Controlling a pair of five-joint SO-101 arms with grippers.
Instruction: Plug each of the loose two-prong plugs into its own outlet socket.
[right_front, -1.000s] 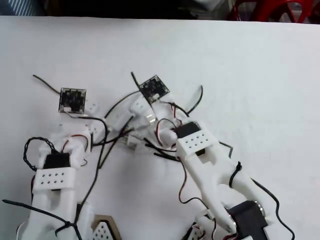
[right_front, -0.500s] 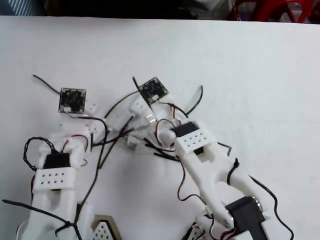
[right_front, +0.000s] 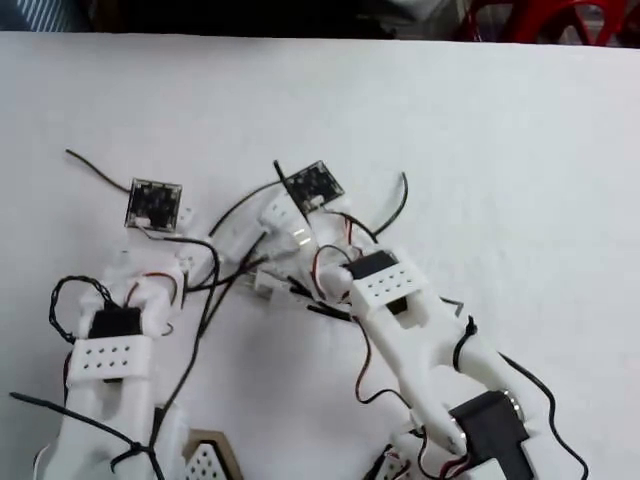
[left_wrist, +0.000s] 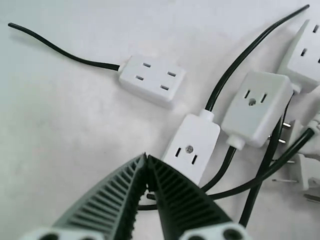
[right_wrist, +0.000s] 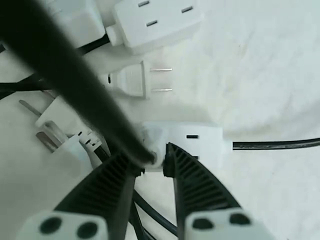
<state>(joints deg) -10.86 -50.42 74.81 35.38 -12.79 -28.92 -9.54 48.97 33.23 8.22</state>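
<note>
Plug (right_wrist: 131, 80) lies on the surface (right_wrist: 260, 75) just beyond the right fingers (right_wrist: 192, 182), crosswise to them, which pinch narrowly on a black cord (right_wrist: 60, 65); left fingers (left_wrist: 175, 195), closed empty, sit farther left beside a socket (left_wrist: 192, 145).

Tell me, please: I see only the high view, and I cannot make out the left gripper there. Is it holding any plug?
Observer: No. The left gripper is shut on nothing, with its tips close by a socket that has a round hole.
Operator: Is any plug lying loose?
Observer: Yes. In the right wrist view a plug lies loose on the table, both prongs bare.
Operator: And is there an empty place for it?
Observer: The double socket lies apart on its cord, and all four slots are empty.
</note>
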